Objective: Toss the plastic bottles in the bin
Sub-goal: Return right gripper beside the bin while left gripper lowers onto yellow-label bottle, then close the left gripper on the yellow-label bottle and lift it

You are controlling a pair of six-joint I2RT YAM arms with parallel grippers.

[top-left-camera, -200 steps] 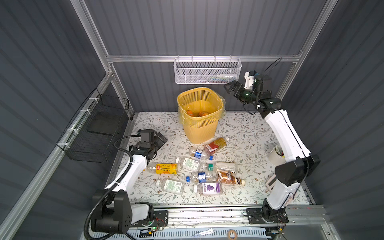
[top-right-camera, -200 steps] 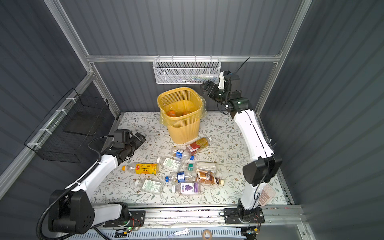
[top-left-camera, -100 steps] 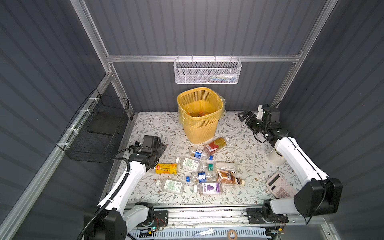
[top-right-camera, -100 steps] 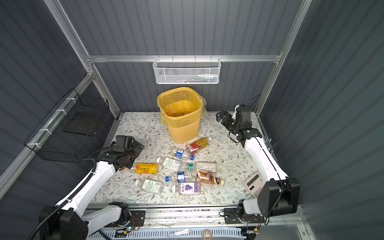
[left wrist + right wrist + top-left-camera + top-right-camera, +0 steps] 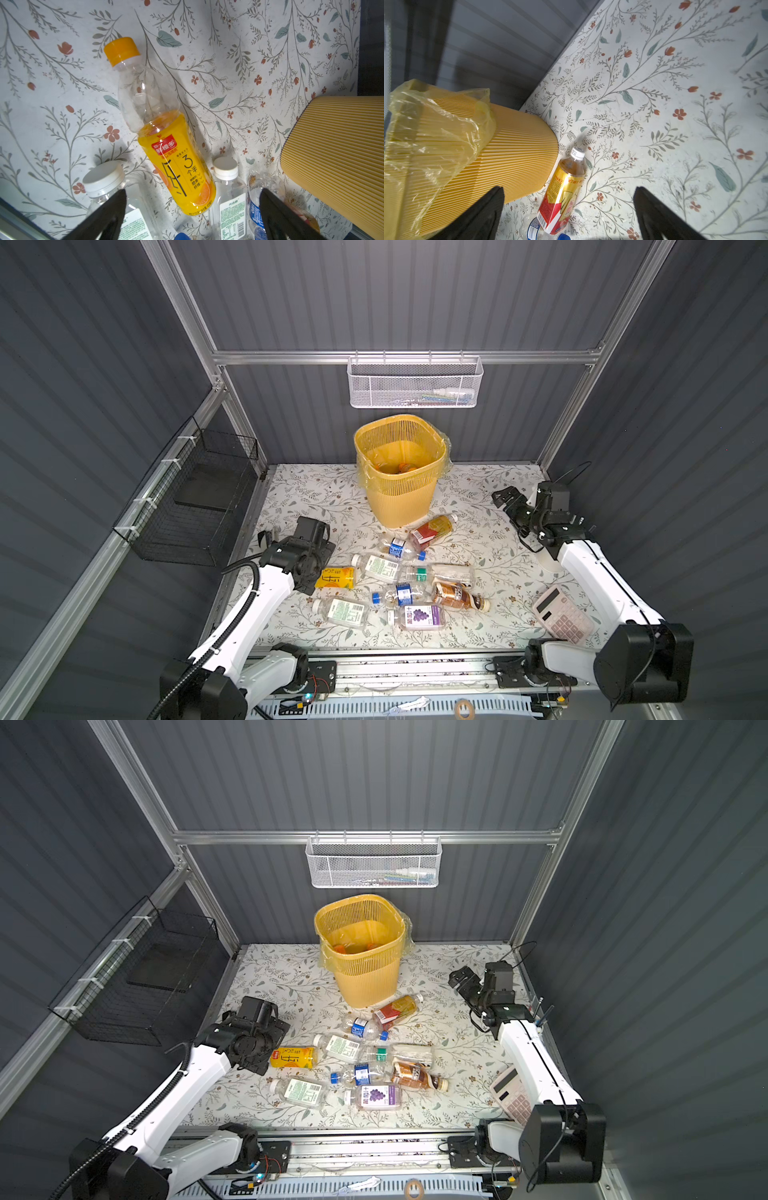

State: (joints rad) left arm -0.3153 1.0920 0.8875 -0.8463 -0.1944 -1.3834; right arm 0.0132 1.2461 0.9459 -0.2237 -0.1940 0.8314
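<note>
On the floral desk (image 5: 311, 489), bottles (image 5: 380, 568) lie scattered mid-front, and the bin (image 5: 399, 497) stands at the back edge. The left gripper (image 5: 192, 190) hangs over the orange bottle (image 5: 166, 145), jaws spread wide. The right gripper (image 5: 569, 188) is also spread and empty.

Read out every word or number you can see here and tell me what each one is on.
"鲜橙多" in the red badge on the orange bottle.
"3个半" on the same label; the small print beside it is too fine to read.
"东鹏", probably, on the red bottle; the label is partly turned away.
Grape bottle: characters too small to read.
White-label bottle, blue-label bottle, brown bottle: print too small.
Calculator: keys unreadable.
</note>
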